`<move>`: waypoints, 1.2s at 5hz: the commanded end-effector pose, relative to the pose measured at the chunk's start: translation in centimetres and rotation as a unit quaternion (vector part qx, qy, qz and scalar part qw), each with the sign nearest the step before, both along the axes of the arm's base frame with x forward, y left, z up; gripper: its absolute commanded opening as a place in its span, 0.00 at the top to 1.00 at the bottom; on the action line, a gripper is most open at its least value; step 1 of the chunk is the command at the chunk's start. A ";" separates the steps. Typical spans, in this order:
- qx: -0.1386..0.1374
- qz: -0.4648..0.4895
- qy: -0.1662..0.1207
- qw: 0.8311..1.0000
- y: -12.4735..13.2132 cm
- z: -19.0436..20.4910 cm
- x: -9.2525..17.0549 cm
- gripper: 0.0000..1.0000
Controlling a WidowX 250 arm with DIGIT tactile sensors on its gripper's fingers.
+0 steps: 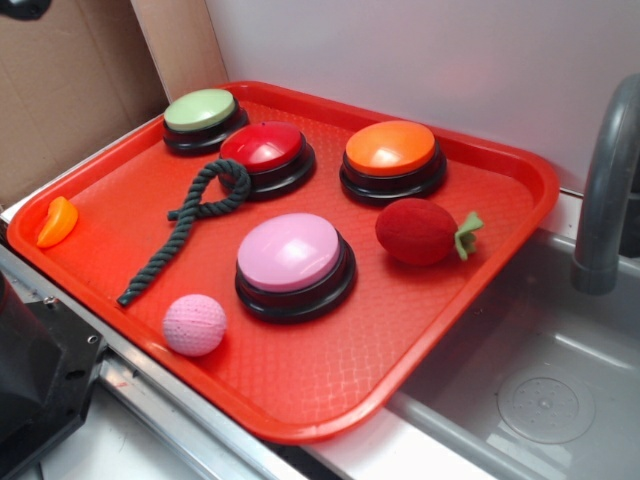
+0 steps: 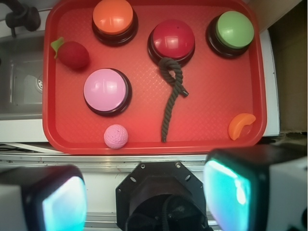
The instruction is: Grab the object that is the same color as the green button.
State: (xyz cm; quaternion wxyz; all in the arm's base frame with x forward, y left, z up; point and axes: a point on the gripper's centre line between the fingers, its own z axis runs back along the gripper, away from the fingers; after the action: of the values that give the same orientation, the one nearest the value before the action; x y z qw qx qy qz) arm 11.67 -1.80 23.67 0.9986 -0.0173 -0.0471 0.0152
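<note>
My gripper [image 2: 144, 192] hangs above the near edge of the scene, its two fingers spread wide apart with nothing between them; in the wrist view the pads [image 2: 226, 192] glow pale teal at the bottom corners of the frame. Both fingers sit clear of the red tray [image 2: 211, 120], on my side of its front rim.

Closest past that rim lies a pink textured ball [image 2: 116, 136], and off to the other side a small orange wedge [image 2: 240, 125] near the tray's corner. Between them runs the dark green rope [image 2: 171, 96]. Its straight tail points toward me and ends just short of the front rim; farther away it twists into a loop, and that loop rests against the base of the red button [image 2: 172, 39]. In the exterior view the rope [image 1: 185, 230] stretches diagonally across the tray floor, flat, with the loop touching the red button [image 1: 264, 147].

The pink button [image 2: 106, 90] stands beside the rope's middle, apart from it. Along the far side of the tray sit the orange button [image 2: 113, 17], the red one, and the green button [image 2: 234, 29], which is pale green on a black base and stands in the corner, near the rope's loop but not touching it. A red plush fruit [image 2: 72, 54] with a green leaf lies beside the orange button. Beyond the tray a grey sink [image 1: 540, 390] is visible.
</note>
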 end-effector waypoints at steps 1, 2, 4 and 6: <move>0.000 0.000 0.000 1.000 0.0 0.0 0.0 0.00; 0.006 -0.028 0.003 1.000 0.1 -1.5 0.8 0.00; 0.049 -0.056 0.016 0.997 -0.1 -5.2 2.7 0.00; 0.057 -0.049 0.032 0.997 0.6 -11.7 4.3 0.00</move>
State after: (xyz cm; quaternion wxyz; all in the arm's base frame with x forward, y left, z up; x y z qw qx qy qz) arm 15.58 -1.25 11.36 0.9985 0.0393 -0.0022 -0.0378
